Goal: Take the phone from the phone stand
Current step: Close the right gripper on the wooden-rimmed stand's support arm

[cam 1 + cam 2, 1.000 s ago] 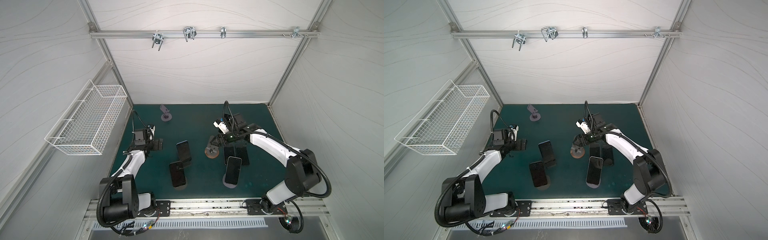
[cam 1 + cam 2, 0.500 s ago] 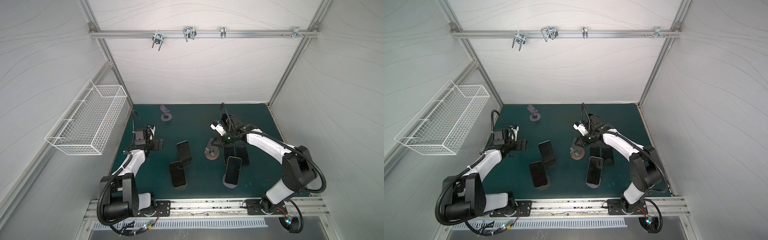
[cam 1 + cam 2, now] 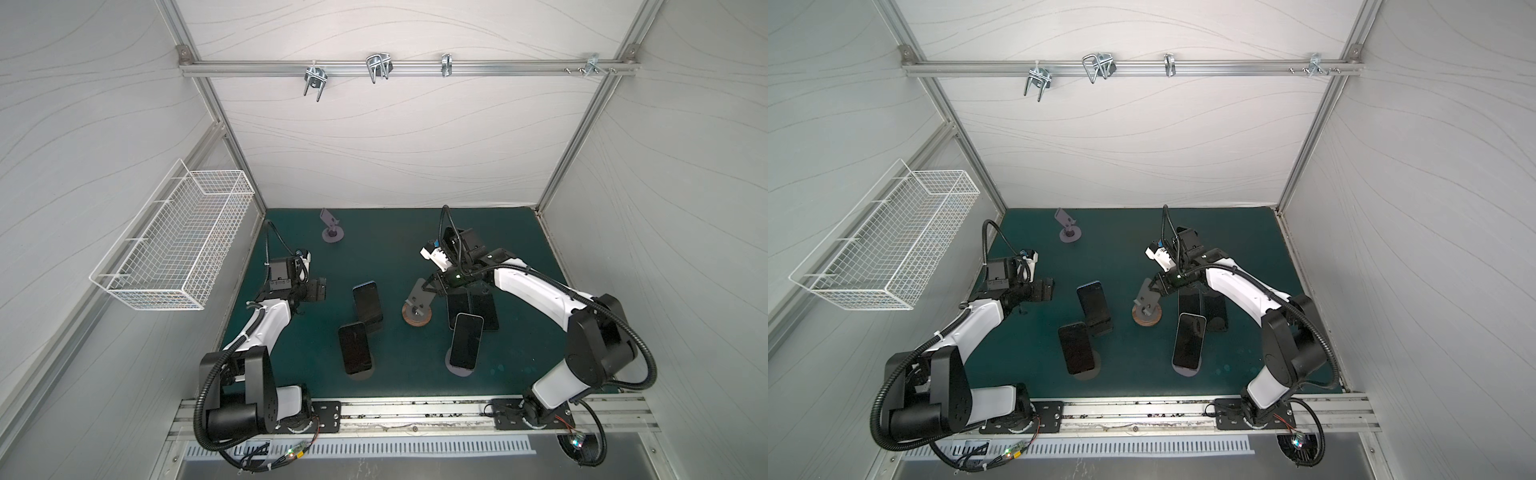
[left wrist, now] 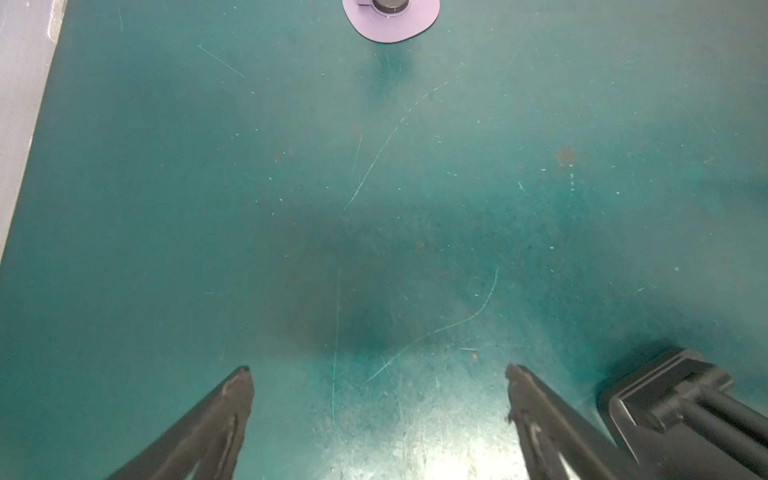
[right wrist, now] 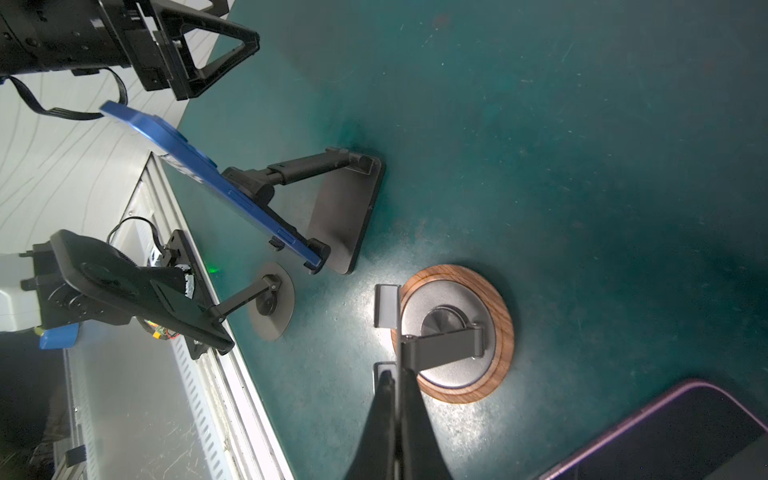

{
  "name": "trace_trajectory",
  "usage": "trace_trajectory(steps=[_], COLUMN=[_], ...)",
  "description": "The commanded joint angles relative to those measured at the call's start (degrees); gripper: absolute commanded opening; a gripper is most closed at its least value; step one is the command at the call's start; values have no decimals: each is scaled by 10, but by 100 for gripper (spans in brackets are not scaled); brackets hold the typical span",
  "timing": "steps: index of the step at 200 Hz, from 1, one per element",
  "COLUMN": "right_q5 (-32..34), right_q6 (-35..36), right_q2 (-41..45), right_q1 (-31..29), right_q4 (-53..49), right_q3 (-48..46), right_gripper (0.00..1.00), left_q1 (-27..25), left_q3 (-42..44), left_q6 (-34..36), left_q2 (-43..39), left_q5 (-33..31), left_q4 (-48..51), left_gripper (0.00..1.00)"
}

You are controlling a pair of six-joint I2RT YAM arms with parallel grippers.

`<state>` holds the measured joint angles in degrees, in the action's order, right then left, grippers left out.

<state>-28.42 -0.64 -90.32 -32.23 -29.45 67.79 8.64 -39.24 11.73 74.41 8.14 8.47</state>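
Right gripper (image 5: 394, 376), open a second ago, now pinches the cradle plate of the empty wood stand (image 3: 417, 309) at centre, probably to steady it.
Left gripper (image 4: 378, 372): 9 o'clock, fingers (image 4: 224, 409) spread, idle above the mat (image 4: 374, 166).
Blue phone (image 3: 368, 303): centre-left, propped on a stand.
Black phone (image 3: 354, 348): 7 o'clock, propped.
Purple phone (image 3: 467, 341): 4 o'clock, propped, awaiting removal.

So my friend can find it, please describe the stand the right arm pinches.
On the green mat, look near the middle, among the phones. The stand there is empty, its grey plate pinched by the right gripper. Only its round base has a wooden rim.
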Motion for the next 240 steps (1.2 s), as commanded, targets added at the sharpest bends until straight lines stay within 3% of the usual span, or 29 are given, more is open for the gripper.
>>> trace_trajectory(steps=[1,120,240], right_q5=[11,66,57], right_q6=[1,-12,-81], right_q2=[36,6,-163], right_q1=[0,39,52], right_q4=[-16,-45,-25], right_q3=[33,173,334], right_gripper=[0,0,0], left_q1=[3,3,3], left_q3=[-10,-1,0], left_q6=[8,11,13], left_q2=[-10,-21,-23], left_q5=[12,15,18], left_q4=[-15,-18,-18], left_gripper=[97,97,97])
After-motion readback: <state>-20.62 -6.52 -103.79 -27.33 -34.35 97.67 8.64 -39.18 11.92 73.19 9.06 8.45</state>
